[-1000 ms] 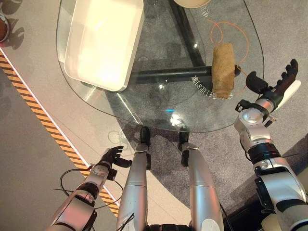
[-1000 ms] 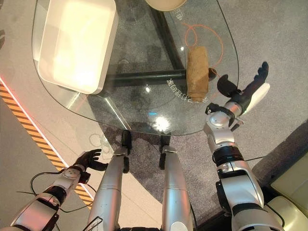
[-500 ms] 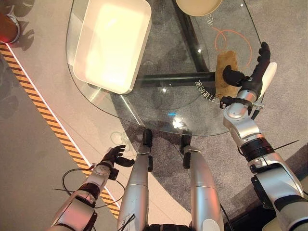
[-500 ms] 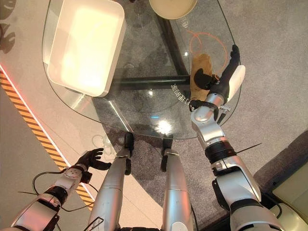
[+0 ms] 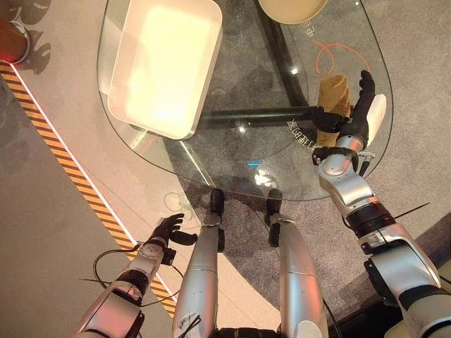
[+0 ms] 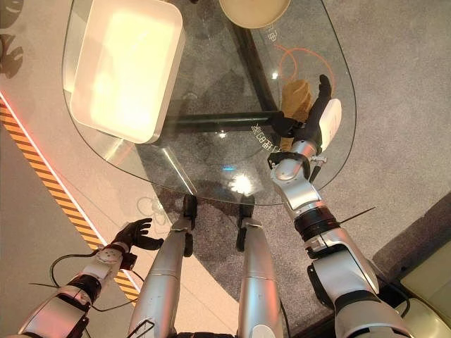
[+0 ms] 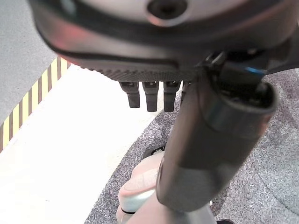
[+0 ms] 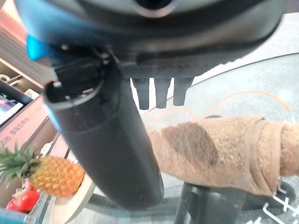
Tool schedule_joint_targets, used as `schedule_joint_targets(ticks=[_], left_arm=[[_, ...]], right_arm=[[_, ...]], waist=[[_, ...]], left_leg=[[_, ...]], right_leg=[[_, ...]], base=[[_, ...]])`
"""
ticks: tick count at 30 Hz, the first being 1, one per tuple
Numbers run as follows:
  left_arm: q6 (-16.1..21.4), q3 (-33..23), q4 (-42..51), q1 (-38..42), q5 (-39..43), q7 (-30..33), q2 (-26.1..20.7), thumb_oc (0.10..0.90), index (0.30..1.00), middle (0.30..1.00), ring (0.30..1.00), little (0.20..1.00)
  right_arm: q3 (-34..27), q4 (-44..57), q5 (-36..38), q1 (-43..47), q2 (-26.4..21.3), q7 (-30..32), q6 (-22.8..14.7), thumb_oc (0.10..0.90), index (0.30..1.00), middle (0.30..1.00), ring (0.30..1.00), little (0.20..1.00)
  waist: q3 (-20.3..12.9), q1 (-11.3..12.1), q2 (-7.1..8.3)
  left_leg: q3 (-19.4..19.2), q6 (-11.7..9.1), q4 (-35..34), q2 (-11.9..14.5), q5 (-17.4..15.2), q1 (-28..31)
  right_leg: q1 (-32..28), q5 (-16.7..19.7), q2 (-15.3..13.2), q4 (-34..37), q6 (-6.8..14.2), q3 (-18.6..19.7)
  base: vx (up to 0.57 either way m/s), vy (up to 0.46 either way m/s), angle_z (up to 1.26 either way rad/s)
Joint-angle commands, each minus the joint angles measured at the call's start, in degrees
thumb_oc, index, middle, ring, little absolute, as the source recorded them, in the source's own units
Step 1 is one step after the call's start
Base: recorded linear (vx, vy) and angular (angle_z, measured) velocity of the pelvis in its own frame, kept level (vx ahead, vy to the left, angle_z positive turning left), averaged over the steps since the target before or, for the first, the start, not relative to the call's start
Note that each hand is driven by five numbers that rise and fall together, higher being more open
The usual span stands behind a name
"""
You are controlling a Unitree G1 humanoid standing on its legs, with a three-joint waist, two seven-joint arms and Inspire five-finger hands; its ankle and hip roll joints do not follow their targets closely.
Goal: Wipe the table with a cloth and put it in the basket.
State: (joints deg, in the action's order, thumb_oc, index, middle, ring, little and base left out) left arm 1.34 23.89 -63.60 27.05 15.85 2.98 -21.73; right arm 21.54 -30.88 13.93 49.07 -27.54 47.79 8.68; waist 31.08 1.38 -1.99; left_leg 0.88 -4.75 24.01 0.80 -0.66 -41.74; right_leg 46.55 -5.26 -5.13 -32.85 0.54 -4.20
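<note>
The right hand (image 5: 356, 116), fingers straight and spread, hovers over or perhaps touches the rolled, nubbly tan cloth (image 5: 332, 92) on the rounded glass table (image 5: 239, 151).

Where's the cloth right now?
The cloth lies rolled on the glass table near its right edge, under the open right hand, across from the white basket.

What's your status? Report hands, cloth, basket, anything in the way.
Right hand open over the rolled cloth, no grip yet. Left hand idle, low beside the glass table. Basket on the far left. Nothing between.
</note>
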Motion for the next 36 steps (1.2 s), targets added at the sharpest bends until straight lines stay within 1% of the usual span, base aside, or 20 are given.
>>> schedule_joint_targets(ticks=[1, 4, 9, 11, 15, 20, 36], left_arm=[[0.1, -0.9, -0.8, -5.7, -1.1, 0.1, 2.3, 0.8, 0.9, 0.9, 0.9, 0.9], [-0.3, -0.9, -0.6, -5.5, -1.1, 0.2, 2.4, 0.8, 0.9, 0.9, 0.9, 0.9], [-0.6, -0.7, -0.4, -5.3, -1.1, 0.0, 2.3, 0.8, 0.9, 0.9, 0.9, 0.9], [-0.8, -0.6, -0.4, -5.2, -1.1, 0.0, 2.3, 0.8, 0.9, 0.9, 0.9, 0.9], [-0.8, -0.2, -0.5, -5.0, -0.8, 0.0, 2.3, 0.8, 0.9, 0.9, 0.9, 0.9], [-0.8, -0.1, -0.8, -4.6, -0.8, -0.1, 2.3, 0.8, 0.9, 0.9, 0.9, 0.9], [-1.2, 0.6, -0.5, -4.0, -0.7, 0.0, 2.4, 0.8, 0.9, 0.9, 0.9, 0.9]], right_arm=[[0.2, 3.1, -3.1, 2.9, -3.5, 0.3, -1.6, 0.8, 0.9, 0.9, 0.9, 0.9], [0.6, 2.5, -3.1, 3.1, -3.5, -0.1, -0.9, 0.8, 0.9, 0.9, 0.9, 0.9], [1.3, 1.0, -2.6, 3.3, -3.4, -0.8, 1.6, 0.8, 0.9, 0.9, 0.9, 0.9], [1.4, 0.5, -2.3, 3.4, -3.4, -0.7, 1.8, 0.8, 0.9, 0.9, 0.9, 0.9], [2.0, -1.8, -1.3, 3.5, -3.2, -0.4, 3.9, 0.8, 0.9, 0.9, 0.9, 0.9], [2.2, -3.8, -0.5, 3.8, -2.8, -0.5, 5.3, 0.8, 0.9, 0.9, 0.9, 0.9], [4.0, -8.7, -0.2, 4.8, -2.0, -3.5, 6.5, 0.8, 0.9, 0.9, 0.9, 0.9]], waist=[[-1.3, -0.9, -2.45], [-1.3, -0.9, -2.56], [-1.3, -0.8, -2.65], [-1.3, -0.7, -2.65], [-1.3, -0.6, -2.77], [-1.3, -0.5, -2.91], [-1.3, -0.2, -3.43]], left_leg=[[-4.3, 2.5, 3.1, -2.2, -2.8, 0.0], [-4.4, 2.5, 3.1, -2.2, -2.7, 0.0], [-4.5, 2.6, 3.0, -2.2, -2.7, -0.1], [-4.4, 2.6, 2.9, -2.2, -2.6, 0.0], [-4.4, 2.7, 2.9, -2.2, -2.5, -0.2], [-4.5, 2.7, 2.8, -2.3, -2.4, -0.2], [-4.4, 2.8, 2.7, -2.4, -2.1, -0.6]], right_leg=[[-3.5, -2.1, 2.6, 1.9, -0.8, -2.0], [-3.3, -2.1, 2.6, 1.8, -0.8, -2.0], [-3.2, -2.1, 2.4, 1.7, -0.8, -2.3], [-3.2, -2.0, 2.4, 1.7, -0.8, -2.3], [-2.9, -2.0, 2.4, 1.4, -0.9, -2.5], [-2.8, -2.0, 2.4, 1.4, -0.8, -2.6], [-2.2, -1.8, 2.2, 1.2, -0.8, -2.8]], base=[[0.0, 0.0, 0.0], [0.0, 0.0, 0.0], [0.0, 0.0, 0.0], [0.0, 0.0, 0.0], [0.0, 0.0, 0.0], [0.0, 0.0, 0.0], [0.0, 0.0, 0.0]])
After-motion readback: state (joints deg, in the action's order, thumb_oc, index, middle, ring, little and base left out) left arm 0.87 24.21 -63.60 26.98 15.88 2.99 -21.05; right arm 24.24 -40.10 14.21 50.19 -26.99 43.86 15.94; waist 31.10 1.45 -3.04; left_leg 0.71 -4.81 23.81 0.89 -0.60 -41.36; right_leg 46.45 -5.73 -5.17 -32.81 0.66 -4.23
